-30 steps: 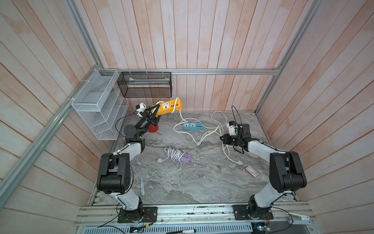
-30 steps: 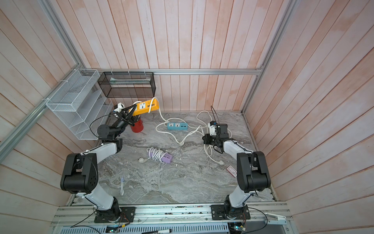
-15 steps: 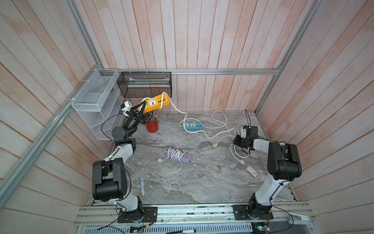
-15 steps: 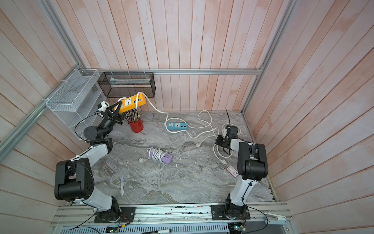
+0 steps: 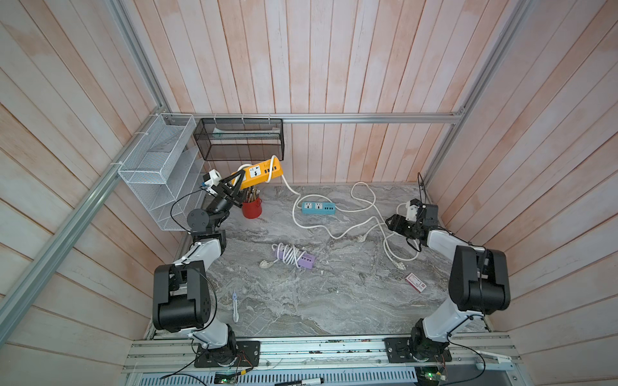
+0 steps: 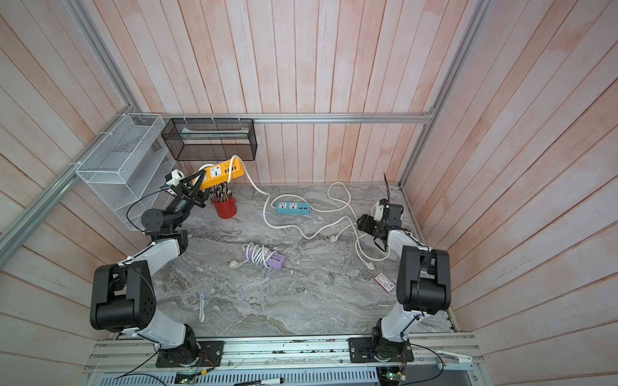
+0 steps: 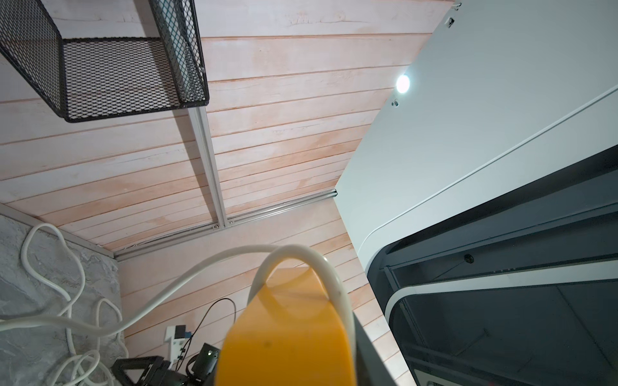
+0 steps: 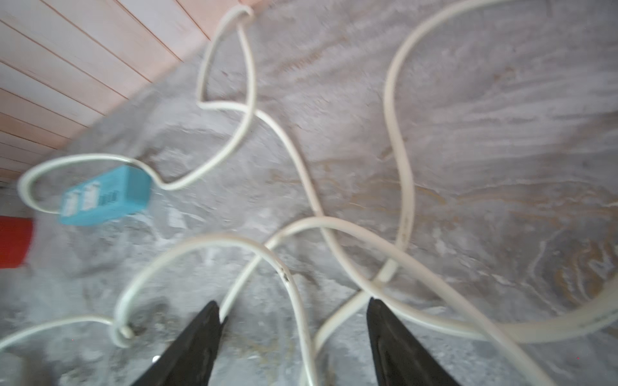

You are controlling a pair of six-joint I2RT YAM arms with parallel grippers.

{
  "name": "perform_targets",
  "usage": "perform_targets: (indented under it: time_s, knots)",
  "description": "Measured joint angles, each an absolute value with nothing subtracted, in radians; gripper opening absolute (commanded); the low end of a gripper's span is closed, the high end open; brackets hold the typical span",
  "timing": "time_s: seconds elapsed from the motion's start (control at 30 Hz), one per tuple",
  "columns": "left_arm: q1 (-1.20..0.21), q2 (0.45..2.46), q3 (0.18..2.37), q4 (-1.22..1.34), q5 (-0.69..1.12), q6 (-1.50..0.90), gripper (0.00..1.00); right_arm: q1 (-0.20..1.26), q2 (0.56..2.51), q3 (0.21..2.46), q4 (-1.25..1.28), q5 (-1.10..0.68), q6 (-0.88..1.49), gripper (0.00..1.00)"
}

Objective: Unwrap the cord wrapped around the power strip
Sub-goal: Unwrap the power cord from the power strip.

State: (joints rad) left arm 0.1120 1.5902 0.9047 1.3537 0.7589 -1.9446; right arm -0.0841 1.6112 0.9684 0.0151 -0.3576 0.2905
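My left gripper [image 5: 238, 178] [image 6: 197, 178] is shut on one end of the yellow power strip [image 5: 262, 172] [image 6: 222, 172] [image 7: 287, 334] and holds it up at the back left, under the black basket. The white cord [image 5: 293, 214] [image 6: 265, 214] still makes one loop [image 7: 336, 287] round the strip's far end, then hangs down and snakes across the table to the right. My right gripper [image 5: 389, 222] [image 6: 360, 222] [image 8: 292, 302] is open low over the table at the right. Slack cord [image 8: 321, 220] runs between its fingers, but they do not pinch it.
A blue power strip [image 5: 317, 208] lies at the back middle with its cord spread out. A purple strip [image 5: 294, 257] wound in its cord lies mid-table. A red cup [image 5: 251, 207], a black mesh basket [image 5: 240, 140], a white wire rack [image 5: 157, 167], a card [image 5: 415, 282] and a pen-like tool [image 5: 235, 305] are also around.
My right gripper has opened and let go of the cord, which now lies slack on the table. My left gripper carried the yellow strip a little further left.
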Motion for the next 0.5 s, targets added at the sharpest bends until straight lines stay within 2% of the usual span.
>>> perform_targets:
  time_s: [0.13, 0.2, 0.27, 0.37, 0.5]
  knots:
    - [0.074, 1.590, 0.905, 1.340, 0.759, -1.929, 0.00, -0.012, 1.428, 0.968, 0.027, -0.393, 0.256, 0.91]
    - [0.047, 1.591, 0.909, 1.324, 0.759, -1.913, 0.00, 0.043, 1.342, 0.967, 0.054, -0.403, 0.229, 0.98]
    - [0.017, 1.591, 0.916, 1.311, 0.759, -1.898, 0.00, 0.117, 1.277, 0.964, 0.104, -0.410, 0.200, 0.98]
    - [-0.033, 1.597, 0.935, 1.294, 0.758, -1.880, 0.00, 0.231, 1.239, 0.965, 0.196, -0.432, 0.158, 0.98]
    - [-0.095, 1.604, 0.955, 1.276, 0.758, -1.866, 0.00, 0.323, 1.290, 0.989, 0.290, -0.455, 0.121, 0.98]
